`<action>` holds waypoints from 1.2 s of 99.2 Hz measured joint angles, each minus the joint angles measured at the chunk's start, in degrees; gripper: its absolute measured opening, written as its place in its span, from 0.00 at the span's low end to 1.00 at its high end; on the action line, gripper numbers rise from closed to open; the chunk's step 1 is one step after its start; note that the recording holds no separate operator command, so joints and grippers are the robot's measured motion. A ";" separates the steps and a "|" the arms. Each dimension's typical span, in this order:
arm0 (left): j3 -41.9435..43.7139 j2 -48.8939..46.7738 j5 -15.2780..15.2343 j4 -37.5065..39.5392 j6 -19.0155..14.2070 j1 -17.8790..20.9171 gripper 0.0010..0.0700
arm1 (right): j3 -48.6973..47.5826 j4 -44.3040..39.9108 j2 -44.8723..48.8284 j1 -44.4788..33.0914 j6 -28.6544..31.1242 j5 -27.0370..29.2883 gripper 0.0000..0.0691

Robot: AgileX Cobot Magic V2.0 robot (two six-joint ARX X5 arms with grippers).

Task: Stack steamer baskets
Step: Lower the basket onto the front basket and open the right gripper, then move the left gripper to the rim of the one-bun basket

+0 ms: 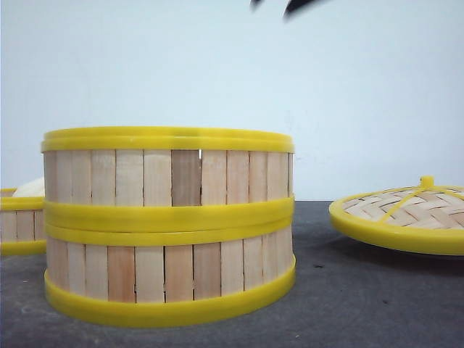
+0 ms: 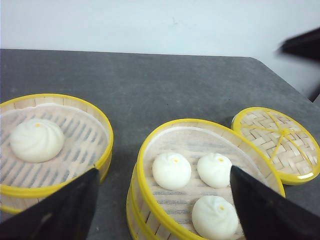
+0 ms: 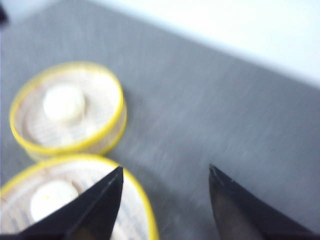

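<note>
front view shows you two steamer baskets (image 1: 168, 225) stacked upright on the table (image 1: 362, 304), the third basket (image 2: 50, 145) beside them. your left gripper (image 2: 162, 205) hovers spread above the stack; your right gripper (image 3: 165, 200) hangs apart.

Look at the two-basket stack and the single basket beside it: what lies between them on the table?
Nothing. In the left wrist view, only bare grey table separates the stack from the single basket; they stand apart.
</note>
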 joint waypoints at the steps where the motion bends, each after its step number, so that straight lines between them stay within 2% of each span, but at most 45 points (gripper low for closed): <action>1: 0.00 0.00 -0.17 0.00 0.04 0.00 0.72 | 0.00 -0.04 -0.66 0.09 -0.17 0.17 0.48; 8: 0.00 0.15 -1.97 0.09 0.15 0.00 0.72 | 0.00 -0.85 -5.11 0.57 -1.18 1.55 0.48; 22: 0.00 1.42 -8.11 0.35 0.22 0.00 0.72 | -0.07 -4.83 -13.14 1.40 -2.14 1.90 0.48; 28: 0.00 2.73 -9.84 1.11 0.26 0.00 0.72 | -1.05 -5.57 -16.20 1.81 -2.29 1.92 0.48; 47: 0.00 9.68 -12.50 5.79 1.05 1.03 0.72 | -11.19 -6.88 -25.79 4.15 -1.05 1.90 0.48; 62: 0.00 17.42 -14.88 11.65 1.81 5.18 0.72 | -20.02 -7.50 -32.57 5.92 1.09 1.88 0.48; 81: 0.00 28.92 -14.86 17.77 0.42 15.85 0.72 | -23.04 -9.90 -38.05 6.21 3.65 1.90 0.48; 93: 0.00 35.95 -12.85 19.89 -1.86 21.70 0.63 | -23.04 -10.08 -39.67 6.21 4.07 1.90 0.48; 102: 0.00 41.75 -12.50 20.83 -3.37 24.00 0.56 | -23.04 -10.12 -40.33 6.21 4.11 1.90 0.48; 119: 0.31 51.08 -11.78 21.79 -3.93 24.76 0.55 | -23.04 -10.12 -40.63 6.21 4.17 1.90 0.48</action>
